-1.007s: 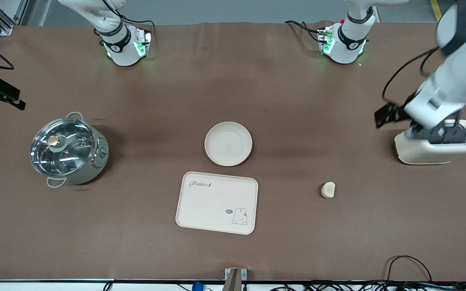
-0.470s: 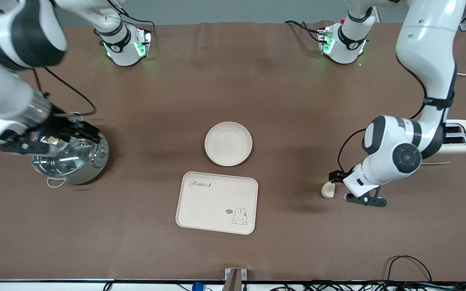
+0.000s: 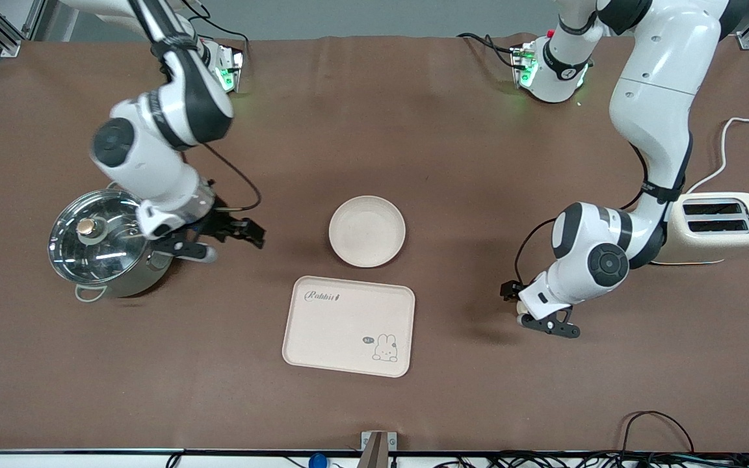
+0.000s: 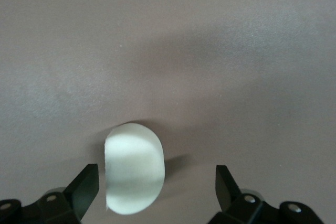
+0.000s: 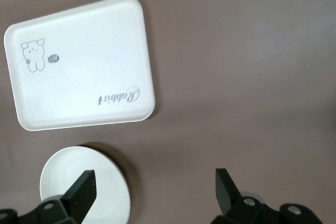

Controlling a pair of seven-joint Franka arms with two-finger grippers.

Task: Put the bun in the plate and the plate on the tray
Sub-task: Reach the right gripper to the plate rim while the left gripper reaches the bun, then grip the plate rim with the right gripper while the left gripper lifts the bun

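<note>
The bun (image 4: 134, 169), a small pale half-round lump, lies on the brown table toward the left arm's end. My left gripper (image 3: 535, 309) is low over it and open; in the left wrist view the left gripper (image 4: 156, 177) has one finger on each side of the bun, which sits closer to one finger. The front view hides the bun under this hand. The round plate (image 3: 367, 231) (image 5: 105, 182) is empty, and the Rabbit tray (image 3: 348, 326) (image 5: 79, 61) lies just nearer the camera, also empty. My right gripper (image 3: 222, 240) (image 5: 154, 179) hangs open and empty over the table between pot and plate.
A steel pot with a glass lid (image 3: 111, 244) stands at the right arm's end, close to the right hand. A cream toaster (image 3: 719, 224) stands at the left arm's end, its cord trailing off the edge. Cables run along the table's front edge.
The left arm swung from above the toaster down to the bun and now straddles it. The right arm came in over the pot and moved on toward the plate.
</note>
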